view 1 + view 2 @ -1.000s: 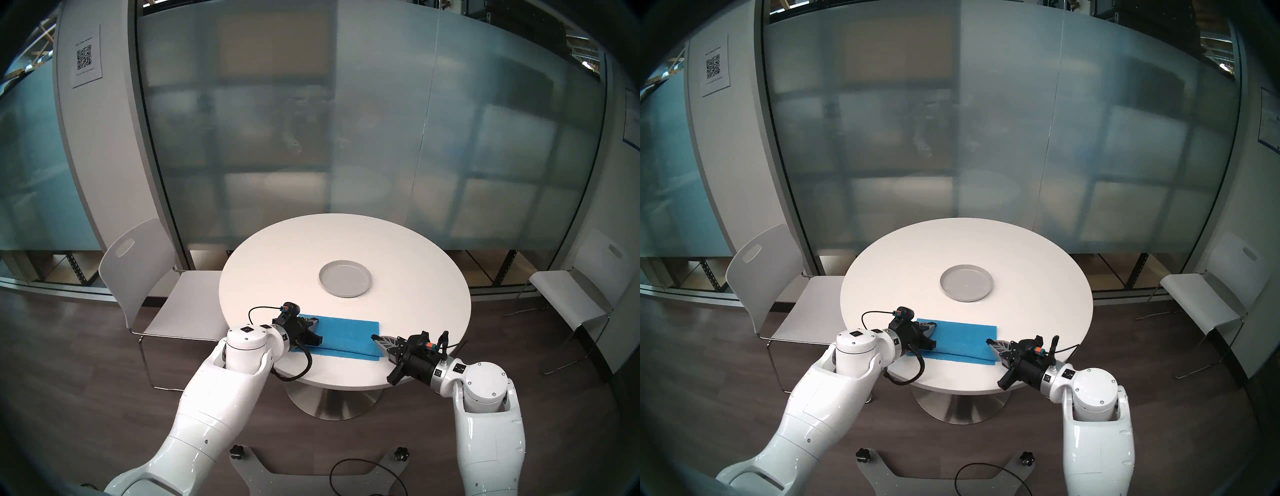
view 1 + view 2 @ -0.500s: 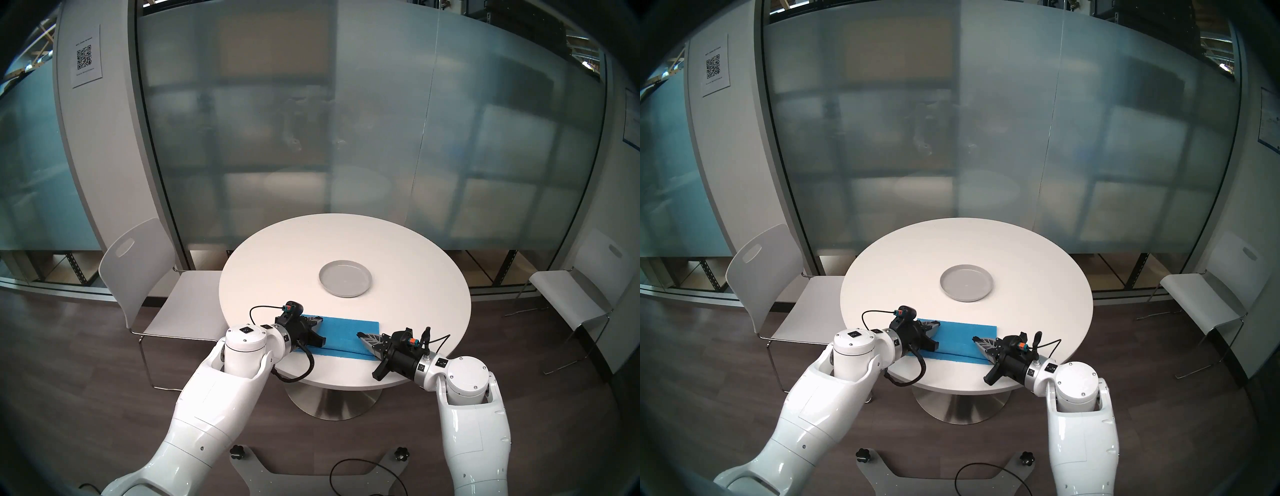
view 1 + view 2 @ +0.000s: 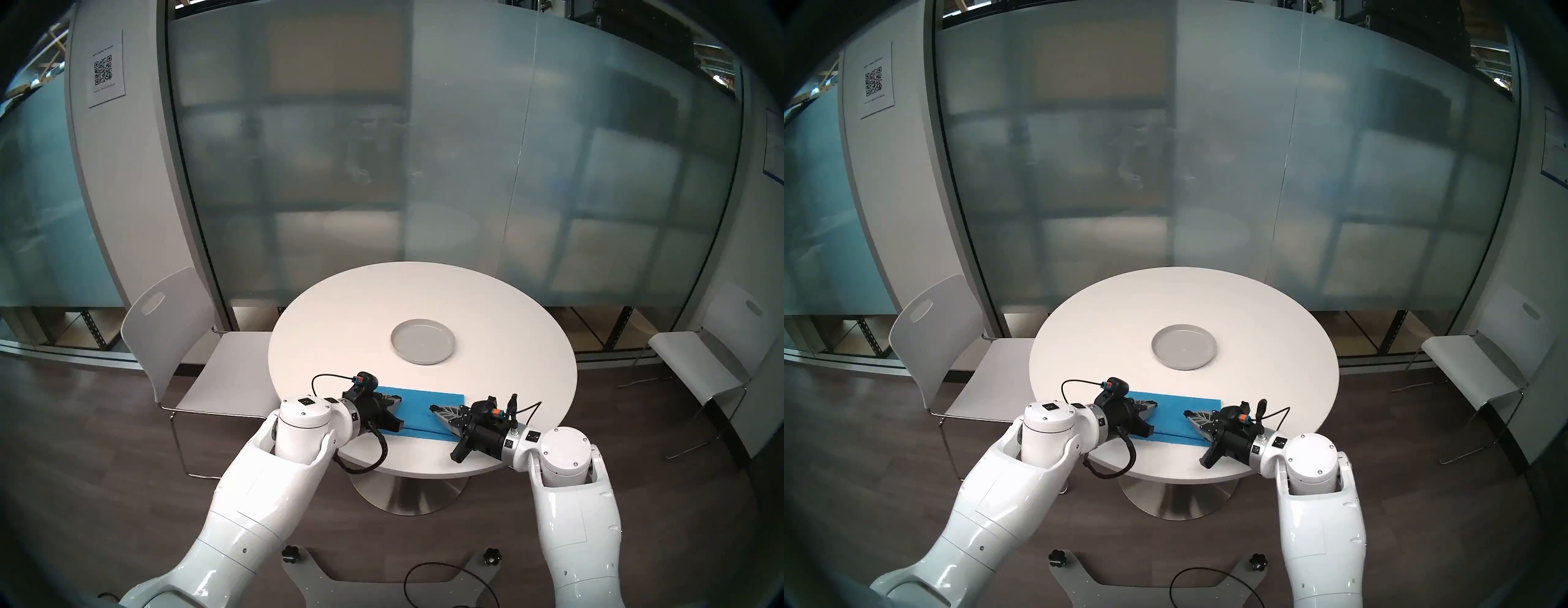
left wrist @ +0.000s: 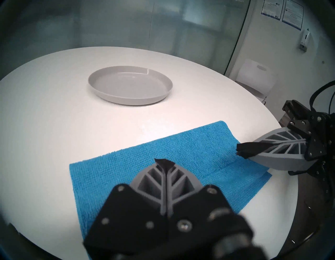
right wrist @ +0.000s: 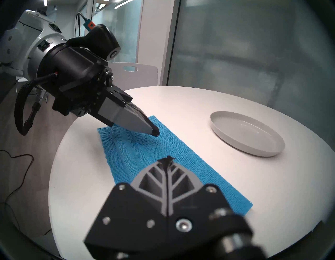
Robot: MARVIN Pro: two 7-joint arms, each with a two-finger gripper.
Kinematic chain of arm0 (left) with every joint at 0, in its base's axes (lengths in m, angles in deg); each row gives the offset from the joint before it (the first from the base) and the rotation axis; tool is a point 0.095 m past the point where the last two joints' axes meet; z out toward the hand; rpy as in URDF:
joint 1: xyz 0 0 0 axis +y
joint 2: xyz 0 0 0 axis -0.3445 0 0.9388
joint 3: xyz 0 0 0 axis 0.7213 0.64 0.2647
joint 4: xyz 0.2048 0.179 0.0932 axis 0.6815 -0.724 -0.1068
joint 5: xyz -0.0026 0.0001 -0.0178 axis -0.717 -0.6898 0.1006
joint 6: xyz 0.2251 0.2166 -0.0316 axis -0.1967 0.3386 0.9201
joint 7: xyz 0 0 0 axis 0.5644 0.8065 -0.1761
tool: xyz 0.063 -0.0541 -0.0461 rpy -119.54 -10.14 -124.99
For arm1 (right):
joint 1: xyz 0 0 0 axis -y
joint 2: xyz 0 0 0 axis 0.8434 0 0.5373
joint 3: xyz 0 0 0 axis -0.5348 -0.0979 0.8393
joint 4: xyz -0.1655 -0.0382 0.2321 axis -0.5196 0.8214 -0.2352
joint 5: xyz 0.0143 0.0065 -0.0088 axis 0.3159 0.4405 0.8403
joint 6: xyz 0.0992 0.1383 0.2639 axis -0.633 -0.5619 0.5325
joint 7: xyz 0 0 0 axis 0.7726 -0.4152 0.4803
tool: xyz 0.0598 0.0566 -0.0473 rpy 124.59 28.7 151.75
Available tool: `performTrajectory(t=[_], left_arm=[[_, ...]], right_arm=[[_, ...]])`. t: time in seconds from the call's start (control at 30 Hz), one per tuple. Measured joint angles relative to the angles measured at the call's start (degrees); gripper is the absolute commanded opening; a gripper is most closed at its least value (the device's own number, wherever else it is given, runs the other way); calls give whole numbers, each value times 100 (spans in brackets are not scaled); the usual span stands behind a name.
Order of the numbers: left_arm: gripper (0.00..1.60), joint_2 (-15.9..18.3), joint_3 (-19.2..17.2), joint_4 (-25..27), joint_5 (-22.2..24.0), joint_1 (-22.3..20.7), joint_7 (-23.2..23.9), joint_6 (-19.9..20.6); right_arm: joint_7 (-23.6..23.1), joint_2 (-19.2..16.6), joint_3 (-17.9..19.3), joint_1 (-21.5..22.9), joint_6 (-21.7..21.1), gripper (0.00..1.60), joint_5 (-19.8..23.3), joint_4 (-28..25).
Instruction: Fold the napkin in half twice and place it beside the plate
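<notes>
Changes noted: left hand (image 3: 398, 399) shifted slightly rightward over the napkin (image 3: 418, 414); right hand (image 3: 432, 408) moved inward from the napkin's right edge to above it. Both hands are seen fully closed, nothing gripped. Napkin: blue, folded once, laid flat at the near side of the round white table (image 3: 339, 339). Plate (image 3: 423, 342): grey, well beyond the napkin. Room: white chairs (image 3: 169, 339), frosted glass wall (image 3: 382, 170), QR-code sheet (image 3: 104, 70), text unreadable.

Both arms low, left gripper (image 3: 398, 399) jaws closed toward 3 o'clock, right gripper (image 3: 432, 408) jaws closed toward 9 o'clock.
</notes>
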Motion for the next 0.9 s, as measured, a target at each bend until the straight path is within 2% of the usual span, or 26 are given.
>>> performTrajectory(t=[0.53,0.9], left_arm=[[0,184,227,49,-232,-418,284,514],[0,151,375,-335,-370,-663,381,616]], right_arm=[[-436,-240,-129,188,-456,0,-272,-206],[-541,-301,-255,398,-455,0,-308,-12]])
